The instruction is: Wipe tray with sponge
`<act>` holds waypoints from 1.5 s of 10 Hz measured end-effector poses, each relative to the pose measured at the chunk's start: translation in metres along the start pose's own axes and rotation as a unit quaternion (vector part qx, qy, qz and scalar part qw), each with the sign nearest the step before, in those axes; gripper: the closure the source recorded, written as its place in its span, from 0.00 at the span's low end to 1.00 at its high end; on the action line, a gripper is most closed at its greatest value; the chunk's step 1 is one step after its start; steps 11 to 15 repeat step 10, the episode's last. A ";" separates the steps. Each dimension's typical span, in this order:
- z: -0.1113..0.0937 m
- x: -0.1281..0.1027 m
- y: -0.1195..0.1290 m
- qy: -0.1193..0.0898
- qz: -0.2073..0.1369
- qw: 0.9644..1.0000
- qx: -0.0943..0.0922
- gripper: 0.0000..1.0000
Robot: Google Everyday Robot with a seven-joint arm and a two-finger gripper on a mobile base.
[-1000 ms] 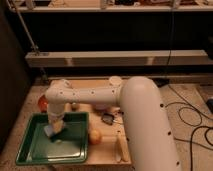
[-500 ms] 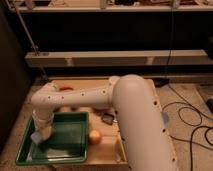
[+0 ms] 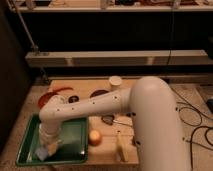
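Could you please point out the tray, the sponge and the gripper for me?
tray (image 3: pixel 75 140): camera view, bare green floor right of the arm.
sponge (image 3: pixel 43 152): camera view, pale block in the tray's near left corner.
gripper (image 3: pixel 47 145): camera view, lower end, holding the sponge.

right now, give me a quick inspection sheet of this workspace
surface: wooden tabletop on a pale floor
job's things: green tray at the table's near left corner; sponge is inside it at the near left, held in the hand
clutter: red-orange plate behind the tray; orange fruit just right of the tray; white cup at the back; small dark items mid-table, too blurred to name
grippers: hand lowered into the tray holding the sponge
cables: black cables loop on the floor at right
surroundings: metal shelving behind the table
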 end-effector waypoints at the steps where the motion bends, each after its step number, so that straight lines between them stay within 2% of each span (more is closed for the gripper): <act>1: -0.002 0.012 0.015 0.003 0.019 1.000 -0.001 0.87; 4: -0.017 0.047 0.038 0.010 0.077 0.997 0.016 0.87; 7: -0.030 0.080 0.018 0.006 0.130 0.991 0.033 0.87; 8: -0.032 0.089 0.003 0.003 0.138 0.990 0.035 0.87; 10: -0.029 0.094 -0.029 -0.020 0.145 0.989 0.032 0.87; 15: -0.029 0.094 -0.029 -0.020 0.145 0.989 0.032 0.87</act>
